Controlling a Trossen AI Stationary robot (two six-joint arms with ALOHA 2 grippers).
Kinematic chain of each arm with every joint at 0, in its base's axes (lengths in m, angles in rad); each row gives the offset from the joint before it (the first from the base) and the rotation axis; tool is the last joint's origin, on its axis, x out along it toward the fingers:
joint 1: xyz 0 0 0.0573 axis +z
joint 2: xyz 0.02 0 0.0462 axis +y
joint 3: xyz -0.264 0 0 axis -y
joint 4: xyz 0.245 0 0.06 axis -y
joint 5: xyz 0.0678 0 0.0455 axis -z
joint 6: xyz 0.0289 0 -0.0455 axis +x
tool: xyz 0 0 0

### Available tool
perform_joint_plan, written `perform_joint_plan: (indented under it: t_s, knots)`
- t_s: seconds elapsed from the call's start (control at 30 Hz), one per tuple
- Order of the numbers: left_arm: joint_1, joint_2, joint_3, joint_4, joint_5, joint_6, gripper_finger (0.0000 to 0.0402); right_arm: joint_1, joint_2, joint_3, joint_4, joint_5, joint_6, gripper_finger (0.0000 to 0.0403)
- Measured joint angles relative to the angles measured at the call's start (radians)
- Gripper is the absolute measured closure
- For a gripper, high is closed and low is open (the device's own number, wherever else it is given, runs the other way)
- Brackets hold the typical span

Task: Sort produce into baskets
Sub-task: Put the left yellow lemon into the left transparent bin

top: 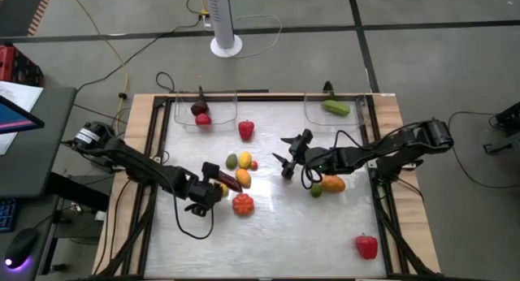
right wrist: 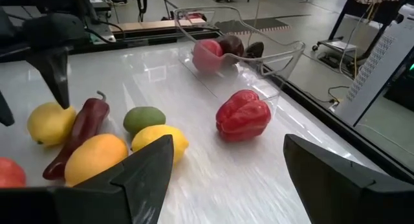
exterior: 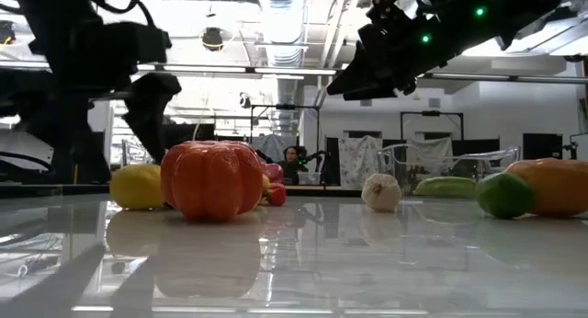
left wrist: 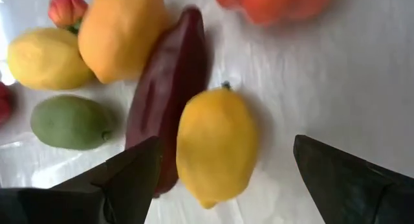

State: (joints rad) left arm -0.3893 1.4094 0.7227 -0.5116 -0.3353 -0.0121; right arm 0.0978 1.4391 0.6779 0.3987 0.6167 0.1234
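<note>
Sorting is only partly done, by the look of it. The left basket (top: pixel 213 118) at the far edge of the counter (top: pixel 284 232) holds a dark eggplant (top: pixel 198 109) and a red piece, and the right basket (top: pixel 315 112) holds a green cucumber (top: pixel 335 107). Most of the produce is loose on the counter: a red pepper (top: pixel 245 130) just in front of the left basket, a cluster at mid-counter, a lime (exterior: pixel 503 195) and an orange piece near the right arm, garlic (exterior: pixel 381 192), and another red pepper (top: pixel 366 247) alone at the near right corner. The left end effector (left wrist: pixel 220 169) is spread wide and holds nothing, with a lemon (left wrist: pixel 217 144) lying between its fingers beside a long dark red pepper (left wrist: pixel 169 88). The right end effector (right wrist: pixel 223 162) hangs above mid-counter, also spread and empty.
</note>
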Motion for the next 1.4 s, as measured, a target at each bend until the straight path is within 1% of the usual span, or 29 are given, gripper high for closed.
perform_joint_plan:
  t_s: [0.2, 0.3, 0.43, 0.53, 0.7, 0.8, 0.93, 1.03, 1.1, 1.2, 1.3, 1.37, 1.4]
  knots:
    - [0.004, 0.0, -0.038, 0.056, -0.018, 0.038, 0.0066, 0.0, 0.0, 0.0, 0.0, 0.0, 0.0, 0.0082]
    - [0.004, 0.0, -0.058, 0.069, -0.013, 0.071, 0.0076, 0.0, 0.0, 0.0, -0.001, 0.0, 0.0, 0.0082]
    - [0.005, 0.0, -0.06, 0.07, -0.024, 0.072, 0.0111, 0.0, 0.0, 0.0, 0.0, 0.0, 0.0, 0.0082]
    - [0.005, 0.0, -0.06, 0.069, -0.043, 0.073, 0.0148, 0.0, 0.0, 0.0, 0.0, 0.0, 0.0, 0.0082]
    - [0.005, 0.0, -0.06, 0.067, -0.047, 0.098, 0.0208, 0.0, 0.0, 0.0, 0.0, 0.0, 0.0, 0.0082]
    - [0.005, 0.0, -0.06, 0.067, -0.047, 0.098, 0.0235, 0.0, 0.0, 0.0, 0.0, 0.0, 0.0, 0.0082]
    - [0.005, -0.001, -0.037, 0.038, -0.046, 0.093, 0.0252, 0.0, 0.0, 0.0, -0.001, 0.0, 0.0, 0.0082]
    - [0.005, -0.002, 0.034, -0.038, -0.061, 0.085, 0.0252, 0.0, 0.0, 0.0, -0.001, 0.001, 0.0, 0.0082]
    - [0.005, -0.002, 0.098, -0.116, -0.092, 0.084, 0.0252, 0.0, 0.0, 0.0, -0.001, 0.001, 0.0, 0.0082]
    - [0.016, -0.003, 0.189, -0.219, -0.197, 0.078, 0.0251, 0.0, 0.0, 0.0, -0.001, 0.001, 0.0, 0.0082]
    - [0.064, -0.004, 0.243, -0.296, -0.379, 0.05, 0.0251, 0.0, 0.0, 0.0, -0.001, 0.001, 0.0, 0.0082]
    - [0.12, -0.004, 0.253, -0.31, -0.499, 0.045, 0.0251, 0.0, 0.0, 0.0, -0.001, -0.001, 0.001, 0.0082]
    - [0.153, -0.006, 0.253, -0.312, -0.543, 0.048, 0.0251, 0.0, 0.0, 0.0, -0.001, -0.004, 0.005, 0.0082]
